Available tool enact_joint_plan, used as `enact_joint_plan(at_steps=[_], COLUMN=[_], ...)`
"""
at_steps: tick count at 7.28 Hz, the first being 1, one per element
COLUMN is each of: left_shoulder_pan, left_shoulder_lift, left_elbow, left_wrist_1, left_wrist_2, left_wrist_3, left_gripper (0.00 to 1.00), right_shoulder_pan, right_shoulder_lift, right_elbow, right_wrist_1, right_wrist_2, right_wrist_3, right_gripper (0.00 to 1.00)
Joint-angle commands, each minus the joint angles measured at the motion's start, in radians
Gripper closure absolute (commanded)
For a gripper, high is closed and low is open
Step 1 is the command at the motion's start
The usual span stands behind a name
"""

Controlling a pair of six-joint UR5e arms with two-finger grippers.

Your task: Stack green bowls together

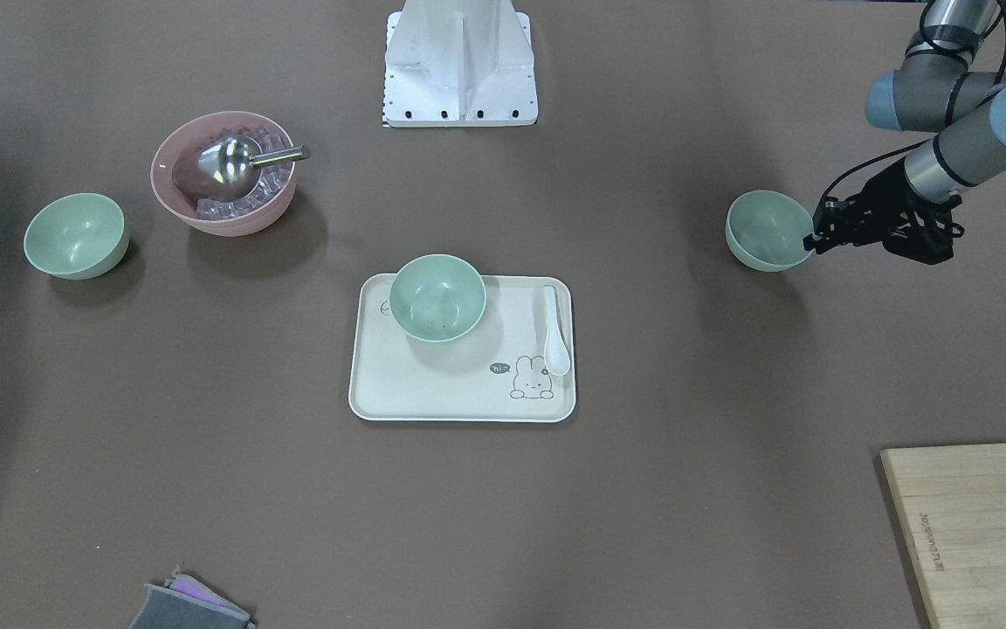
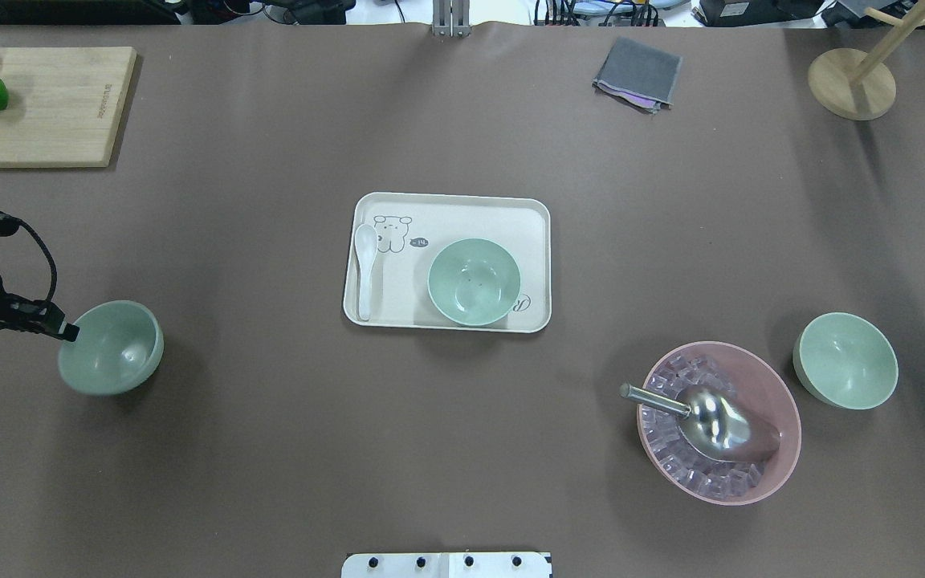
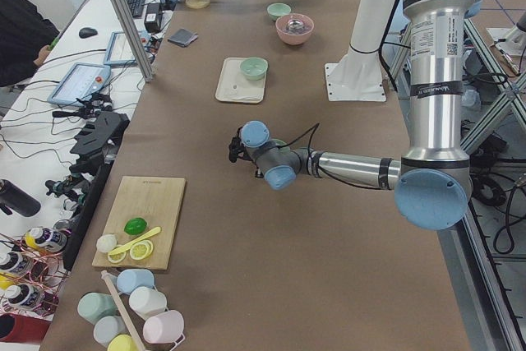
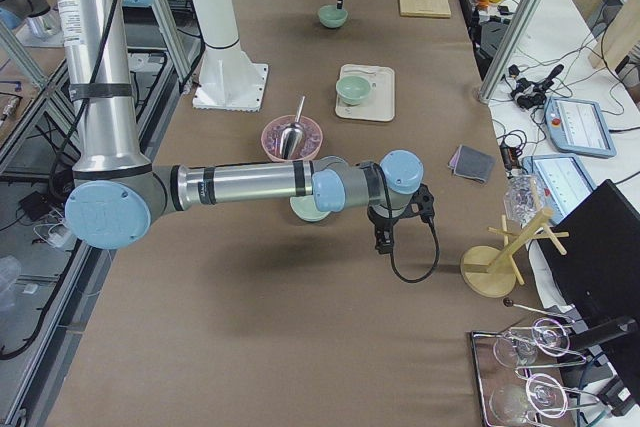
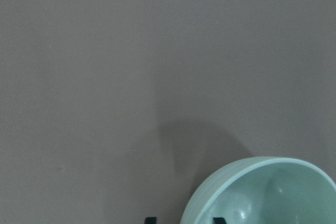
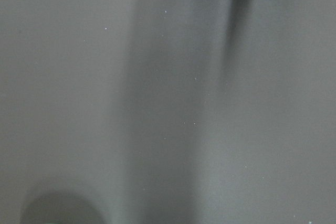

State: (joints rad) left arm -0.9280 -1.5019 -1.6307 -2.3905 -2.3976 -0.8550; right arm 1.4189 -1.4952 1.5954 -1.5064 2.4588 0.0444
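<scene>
Three pale green bowls stand apart. One is on the white tray (image 2: 470,215) at mid-table (image 2: 474,282). One is on the right, beside the pink bowl (image 2: 845,360). One is on the left (image 2: 111,347). My left gripper (image 2: 67,331) is at that left bowl's rim. In the left wrist view its fingertips (image 5: 150,220) straddle the bowl's wall (image 5: 262,192) with a gap, and it is closing. My right gripper (image 4: 388,235) hangs over bare table near the right edge. It shows only in the exterior right view, and it is open.
A pink bowl (image 2: 776,401) holds ice cubes and a metal scoop (image 2: 711,421). A white spoon (image 2: 364,269) lies on the tray. A cutting board (image 2: 45,104) with fruit is at the far left, a grey cloth (image 2: 637,74) and a wooden stand (image 2: 852,80) at the far right.
</scene>
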Motion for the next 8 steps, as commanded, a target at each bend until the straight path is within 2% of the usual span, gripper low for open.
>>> enact_joint_plan(at_steps=[1,2,4,6,7,8], left_shoulder_pan=[0.012,0.011,-0.012,-0.043,-0.043,-0.041], left_shoulder_lift=[-0.001,0.011,0.002,-0.021,-0.081,-0.143], left_elbow=[-0.009,-0.038,-0.061,-0.084,-0.081,-0.080], left_wrist_1=[-0.002,-0.001,-0.001,0.008,0.010,0.010], left_wrist_2=[-0.003,-0.033,-0.179,-0.190,-0.189,-0.187], left_wrist_3=[-0.006,-0.010,-0.015,-0.059,-0.166,-0.271], left_gripper=[0.89,1.00,1.00,1.00,1.00,1.00], right_shoulder_pan=[0.000,0.000,-0.001,-0.036,-0.084,-0.133], right_shoulder_lift=[0.000,0.003,0.003,0.001,-0.007,-0.055], right_elbow=[0.000,0.002,-0.002,0.005,0.011,0.008], right_wrist_1=[0.000,0.000,0.000,0.002,0.041,0.181], right_wrist_2=[0.000,0.000,0.002,0.020,0.046,0.045], right_wrist_3=[0.000,0.000,-0.001,-0.003,0.012,0.099], right_gripper=[0.00,0.00,0.00,0.00,0.00,0.00])
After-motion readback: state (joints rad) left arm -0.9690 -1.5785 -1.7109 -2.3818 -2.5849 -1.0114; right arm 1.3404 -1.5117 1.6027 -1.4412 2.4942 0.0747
